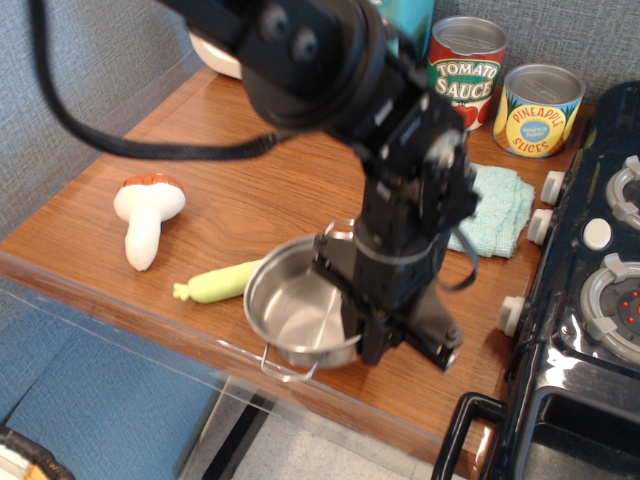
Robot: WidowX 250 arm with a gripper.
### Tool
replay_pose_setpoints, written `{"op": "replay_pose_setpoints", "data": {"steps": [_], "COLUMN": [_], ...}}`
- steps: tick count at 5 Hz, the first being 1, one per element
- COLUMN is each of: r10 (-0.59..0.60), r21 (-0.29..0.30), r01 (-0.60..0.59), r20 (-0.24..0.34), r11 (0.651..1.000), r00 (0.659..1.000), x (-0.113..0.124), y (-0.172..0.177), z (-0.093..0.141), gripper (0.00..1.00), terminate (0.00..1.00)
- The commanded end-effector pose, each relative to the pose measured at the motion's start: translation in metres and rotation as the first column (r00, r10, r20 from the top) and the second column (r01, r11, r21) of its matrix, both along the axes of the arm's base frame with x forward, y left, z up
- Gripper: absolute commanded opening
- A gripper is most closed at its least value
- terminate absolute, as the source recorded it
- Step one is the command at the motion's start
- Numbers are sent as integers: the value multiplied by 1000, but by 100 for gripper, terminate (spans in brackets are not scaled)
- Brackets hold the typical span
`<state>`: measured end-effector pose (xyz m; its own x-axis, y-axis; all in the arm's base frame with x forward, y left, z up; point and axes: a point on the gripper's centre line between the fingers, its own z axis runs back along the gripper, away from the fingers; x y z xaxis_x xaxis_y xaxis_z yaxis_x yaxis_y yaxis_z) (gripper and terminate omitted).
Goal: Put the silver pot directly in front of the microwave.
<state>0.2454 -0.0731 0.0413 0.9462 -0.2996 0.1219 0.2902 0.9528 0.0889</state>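
Note:
The silver pot (293, 312) is near the table's front edge, tilted, with its wire loop handle toward the front. My gripper (362, 338) is shut on the pot's right rim and appears to hold it slightly off the wood. The microwave is at the back, mostly hidden behind my arm; only a teal strip (411, 26) and a cream corner (213, 54) show. The pot is far in front of it.
A spoon with a yellow-green handle (216, 283) lies left of the pot. A mushroom toy (145, 215) is at the left. Tomato sauce can (465, 70) and pineapple can (540, 108) stand at the back right. A teal cloth (497, 205) and a black stove (590, 300) are on the right.

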Motion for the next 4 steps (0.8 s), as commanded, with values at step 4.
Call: {"op": "replay_pose_setpoints", "data": {"steps": [4], "r10": [494], "r21": [53], "r01": [-501], "r20": [101], "r11": [864], "r00": [864], "x": [158], "y": [217], "z": [55], "gripper": [0], "terminate": [0]}}
